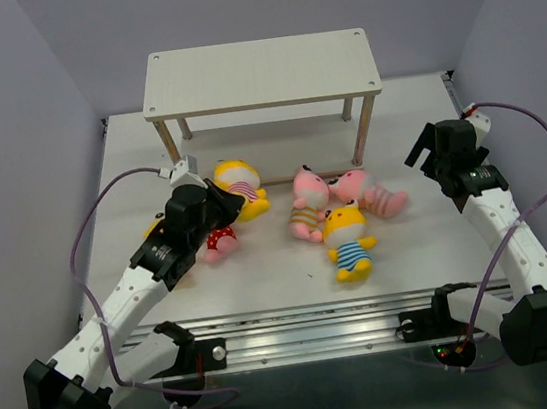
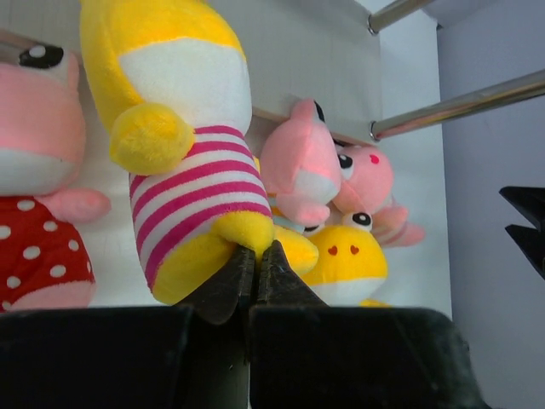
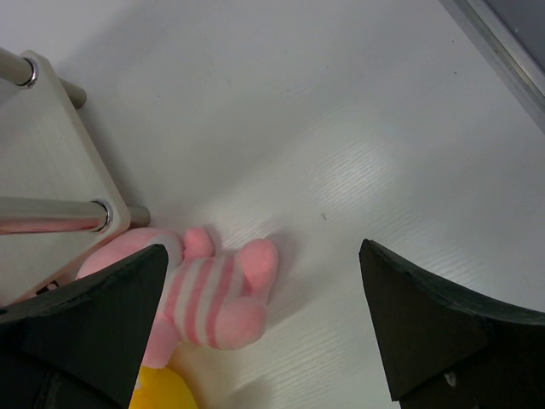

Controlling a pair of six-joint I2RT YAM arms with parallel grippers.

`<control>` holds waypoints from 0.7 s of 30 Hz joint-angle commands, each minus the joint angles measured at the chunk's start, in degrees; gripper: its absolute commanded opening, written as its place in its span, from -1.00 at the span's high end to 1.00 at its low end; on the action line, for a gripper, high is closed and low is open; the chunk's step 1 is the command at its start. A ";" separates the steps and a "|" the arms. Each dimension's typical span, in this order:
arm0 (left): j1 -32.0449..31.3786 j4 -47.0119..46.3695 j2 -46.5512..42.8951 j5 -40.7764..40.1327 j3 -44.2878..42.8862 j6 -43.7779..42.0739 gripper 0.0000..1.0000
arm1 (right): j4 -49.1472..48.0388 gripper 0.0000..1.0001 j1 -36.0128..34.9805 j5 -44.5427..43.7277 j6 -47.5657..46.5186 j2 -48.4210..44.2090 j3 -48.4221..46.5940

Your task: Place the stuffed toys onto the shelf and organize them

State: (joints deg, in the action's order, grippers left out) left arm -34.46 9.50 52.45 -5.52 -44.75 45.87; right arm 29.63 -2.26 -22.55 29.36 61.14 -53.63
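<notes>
Robot lab cell: bare walls (image 1: 0, 119) enclose white table (image 1: 422, 256).

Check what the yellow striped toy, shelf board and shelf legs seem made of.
Yellow striped toy: soft plush fabric, fuzzy matte nap. Shelf board: pale wood or wood-look laminate, matte, faint grain. Shelf legs: likely metal, shiny reflective rods.

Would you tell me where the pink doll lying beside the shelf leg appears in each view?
Top external: the pink doll lies right of centre.
Left wrist: the pink doll shows its head, right of centre.
Right wrist: the pink doll shows its striped body and legs, lower left.
Shared landmark: the metal shelf leg beside it.
</notes>
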 commanded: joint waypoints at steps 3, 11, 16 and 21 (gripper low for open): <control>-0.17 -18.27 3.62 -9.16 1.76 -5.08 1.00 | -0.54 -1.00 0.33 -0.66 -0.10 -0.41 -1.39; 1.58 -32.26 9.95 -5.82 3.09 -7.81 1.00 | -0.54 -1.00 0.33 0.31 -0.45 0.47 -1.57; 3.16 -35.51 14.52 -5.29 2.65 -6.85 1.00 | -0.54 -1.00 0.33 0.48 -0.45 0.12 -1.48; 4.75 -40.08 19.18 -5.03 3.44 -4.83 1.00 | -0.54 -1.00 0.33 0.57 -0.45 0.03 -1.57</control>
State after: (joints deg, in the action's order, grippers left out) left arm -30.74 -22.15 70.32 -10.50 -40.99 40.18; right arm 29.63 -2.26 -22.00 29.34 61.78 -53.65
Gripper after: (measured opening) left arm 0.047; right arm 0.998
